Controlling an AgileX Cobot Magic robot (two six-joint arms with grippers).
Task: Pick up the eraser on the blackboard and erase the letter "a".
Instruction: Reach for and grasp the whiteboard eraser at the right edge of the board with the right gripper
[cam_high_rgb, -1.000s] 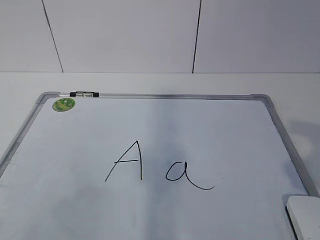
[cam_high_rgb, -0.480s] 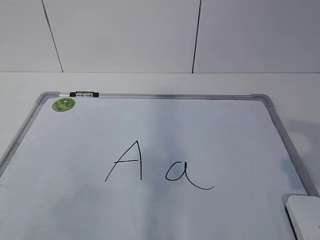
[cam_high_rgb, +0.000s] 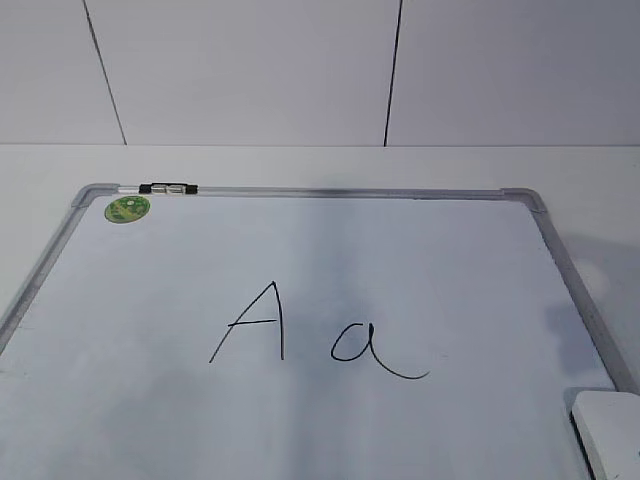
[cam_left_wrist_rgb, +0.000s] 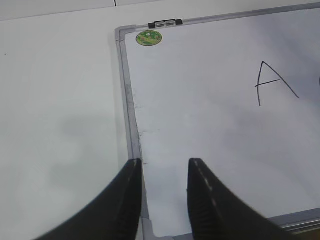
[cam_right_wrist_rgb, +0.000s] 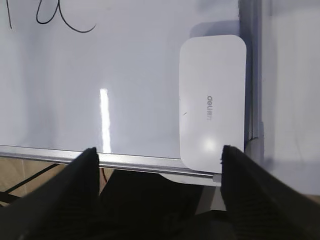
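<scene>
The blackboard (cam_high_rgb: 420, 250) is a white board with a grey frame, lying flat on the table. The letter "a" (cam_high_rgb: 368, 347) is written right of a capital "A" (cam_high_rgb: 255, 322). The eraser (cam_high_rgb: 610, 430), a white rounded block, lies at the board's near right corner; in the right wrist view (cam_right_wrist_rgb: 212, 100) it sits against the frame. My right gripper (cam_right_wrist_rgb: 159, 152) is open wide and empty, over the board's near edge, with the eraser just ahead of its right finger. My left gripper (cam_left_wrist_rgb: 164, 167) is open and empty over the board's left frame (cam_left_wrist_rgb: 131, 115).
A round green sticker (cam_high_rgb: 127, 209) and a black-silver clip (cam_high_rgb: 168, 188) sit at the board's far left corner. White table (cam_left_wrist_rgb: 55, 100) lies left of the board. A white panelled wall (cam_high_rgb: 250, 70) stands behind. Brown floor shows past the near edge (cam_right_wrist_rgb: 30, 172).
The board, letters and eraser stay put. A faint shadow has grown on the board's right side near the frame.
</scene>
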